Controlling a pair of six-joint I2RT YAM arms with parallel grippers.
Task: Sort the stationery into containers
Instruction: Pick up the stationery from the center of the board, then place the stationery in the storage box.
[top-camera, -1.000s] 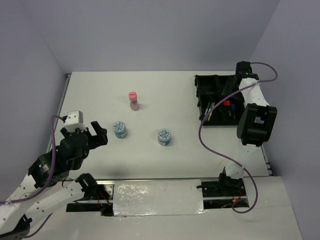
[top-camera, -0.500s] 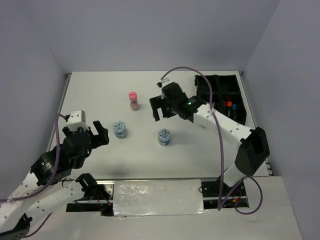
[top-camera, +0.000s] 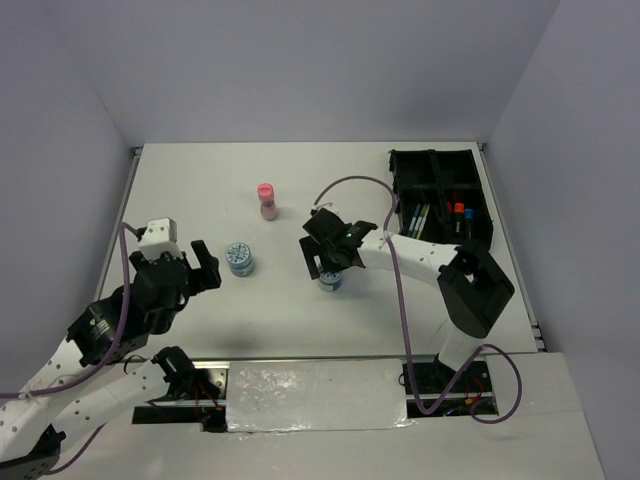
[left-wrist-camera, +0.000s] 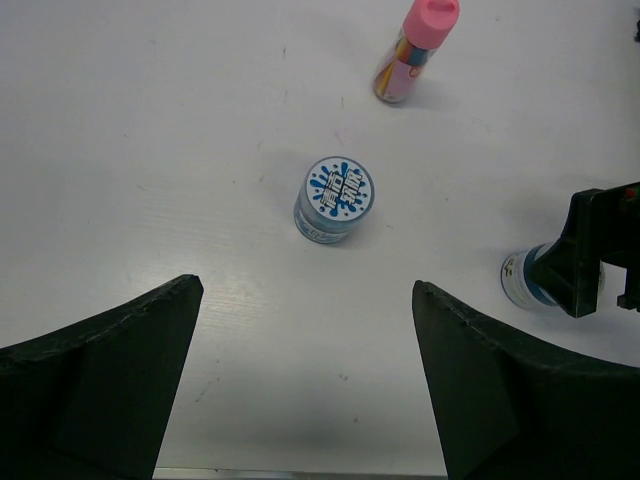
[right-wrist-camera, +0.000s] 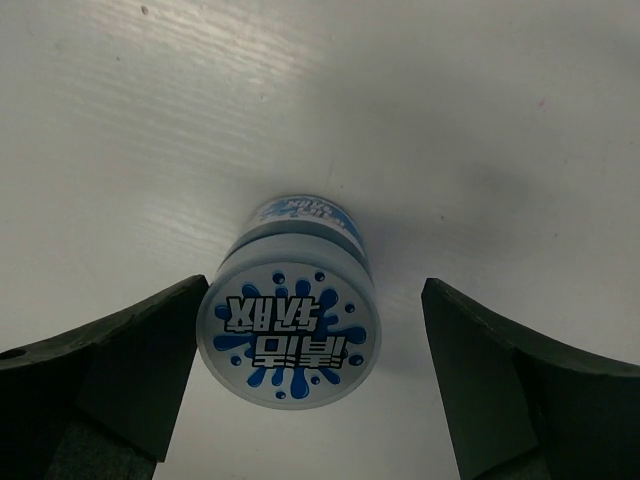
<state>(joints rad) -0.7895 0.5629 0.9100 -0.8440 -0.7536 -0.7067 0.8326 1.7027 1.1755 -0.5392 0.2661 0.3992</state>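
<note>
While I watch from the overhead view, the right fingers hang over the right tub, which stands upright on the desk near its middle. On the right wrist camera those fingers are spread wide, one on each side of the tub. There is clear desk between the lid and the finger on the right of that view; on the other side the lid's edge meets the finger in the picture, and I cannot tell whether they touch. Nothing is pinched.

My left fingers sit well back near the desk's left edge, also spread wide and holding nothing. From the left wrist I see both fingers low in the view, with the left tub upright ahead of them and well apart. It stands left of the right tub in the overhead view too.

A pink bottle stands upright farther back, beyond the left tub, and it shows on the left wrist as well.

At the far right corner lies the tray. One compartment holds pale pens, and the next holds highlighters with an orange and a blue cap showing.
</note>
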